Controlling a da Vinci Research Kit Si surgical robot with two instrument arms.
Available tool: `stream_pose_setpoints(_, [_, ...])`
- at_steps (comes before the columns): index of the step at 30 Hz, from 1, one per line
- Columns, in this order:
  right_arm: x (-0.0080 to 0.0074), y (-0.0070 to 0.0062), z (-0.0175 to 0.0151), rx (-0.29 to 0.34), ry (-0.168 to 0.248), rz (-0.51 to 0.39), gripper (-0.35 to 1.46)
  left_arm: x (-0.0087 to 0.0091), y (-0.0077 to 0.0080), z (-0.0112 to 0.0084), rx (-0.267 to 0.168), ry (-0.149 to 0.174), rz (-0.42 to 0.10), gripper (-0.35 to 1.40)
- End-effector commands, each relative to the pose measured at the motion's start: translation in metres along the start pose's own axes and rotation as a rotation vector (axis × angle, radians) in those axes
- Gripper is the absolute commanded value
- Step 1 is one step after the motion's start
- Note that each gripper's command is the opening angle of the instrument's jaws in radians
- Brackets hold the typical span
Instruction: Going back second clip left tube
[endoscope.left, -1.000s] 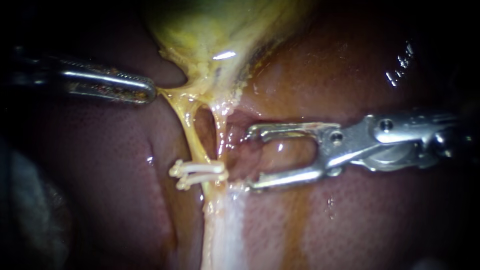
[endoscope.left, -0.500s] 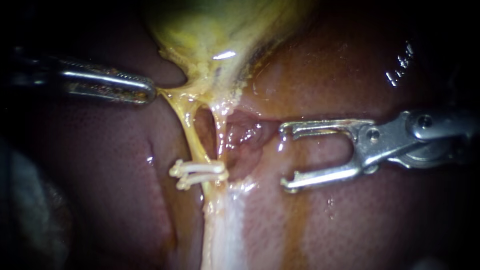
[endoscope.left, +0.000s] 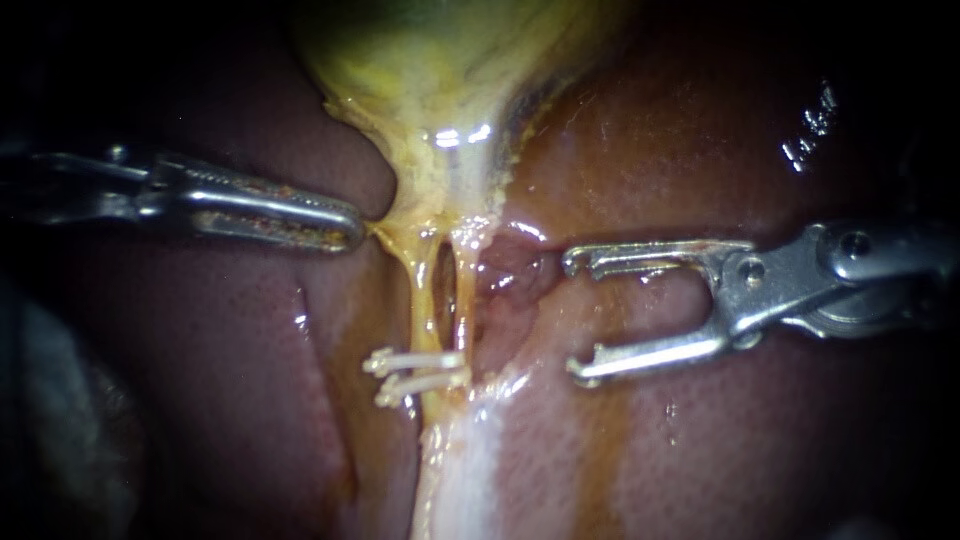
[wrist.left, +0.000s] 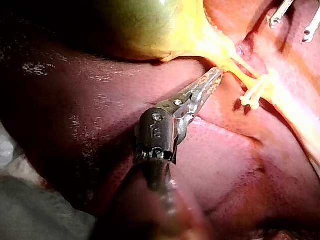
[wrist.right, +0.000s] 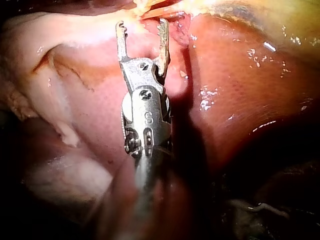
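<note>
Both instruments have shifted against the clips (endoscope.left: 415, 375); up and left of the clips my left instrument (endoscope.left: 348, 225), jaws clamped on the gallbladder (endoscope.left: 420, 80) fringe, has eased inward, so the left tube (endoscope.left: 422, 295) just above the clips hangs straighter; right of the clips my right instrument (endoscope.left: 572, 317) has backed clear, jaws gaping and empty; the second clip looks seated, so I judge the retreat nearly done.

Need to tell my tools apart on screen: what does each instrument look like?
Left instrument: slim silver jaws, finely ridged, brown-stained, black collar behind. Right instrument: silver, two thin jaws with hooked tips, round screws at the hinge, stamped marks.
</note>
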Motion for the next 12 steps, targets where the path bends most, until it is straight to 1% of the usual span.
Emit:
stream_pose_setpoints(1, [0.0000, 0.0000, 0.0000, 0.000, 0.000, 0.000, 0.50, 0.0000, 0.0000, 0.0002, -0.004, -0.002, 0.000, -0.35])
stream_pose_setpoints(5, [0.0000, -0.0001, 0.0000, 0.000, 0.000, 0.000, 0.50, 0.0000, 0.0001, 0.0003, -0.007, -0.003, 0.001, -0.35])
stream_pose_setpoints(12, [0.0001, -0.0002, 0.0000, 0.000, 0.000, 0.000, 0.50, 0.0001, 0.0001, -0.0001, -0.011, -0.004, 0.000, -0.35])
